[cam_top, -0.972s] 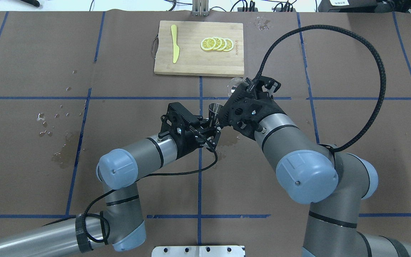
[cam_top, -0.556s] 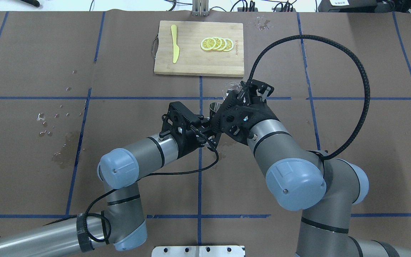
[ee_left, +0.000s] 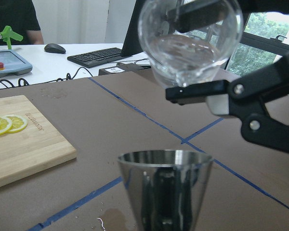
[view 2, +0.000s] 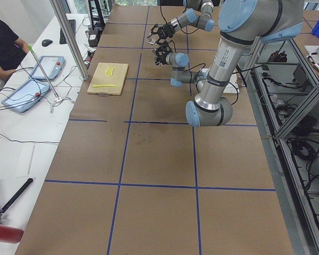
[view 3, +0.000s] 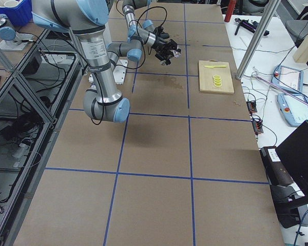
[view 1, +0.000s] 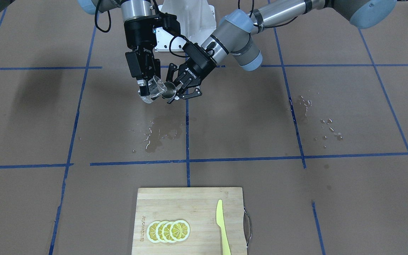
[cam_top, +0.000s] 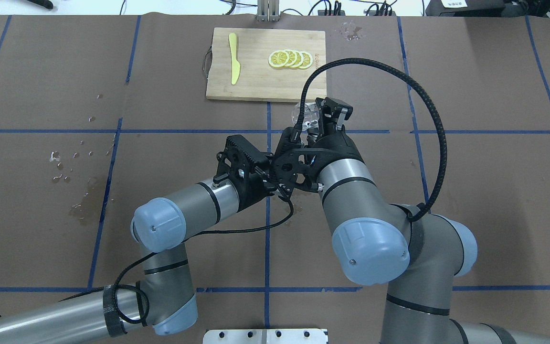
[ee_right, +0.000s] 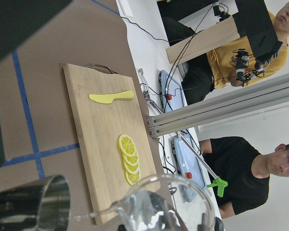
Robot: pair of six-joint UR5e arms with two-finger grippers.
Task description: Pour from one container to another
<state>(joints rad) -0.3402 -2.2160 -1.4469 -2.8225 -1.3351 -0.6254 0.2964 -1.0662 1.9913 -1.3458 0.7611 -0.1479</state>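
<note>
Front view: R arm (view 1: 136, 21) came in at view's left, L arm (view 1: 236, 39) at view's right. R jaws pinched a clear glass (view 1: 154, 91), tipped over, mouth toward a steel cup (view 1: 169, 92). L jaws pinched the steel cup, approx. upright. Both vessels were off the table (view 1: 30, 141), glass rim just beside cup rim. Wet patch (view 1: 156, 136) lay on the table below them. Cutting board (view 1: 190, 205) sat well apart at the near edge, w/ lemon slices (view 1: 168, 231) and yellow knife (view 1: 222, 226) on it.

Overhead: the glass showed just past the R wrist, near the board's edge. Steel cup hidden under R wrist.

Ext. left: both arms met at the far end; vessels too small to tell.

Ext. right: same meeting point; jaws too small to judge.

L wrist cam: steel cup filled bottom centre, open mouth up. Glass hung above it, tilted, water pooled toward its lower lip. One black R finger crossed beside the glass. A person stood in the bkgd.

R wrist cam: glass rim at bottom, steel cup at lower left, board w/ slices and knife beyond. Two people in bkgd.
</note>
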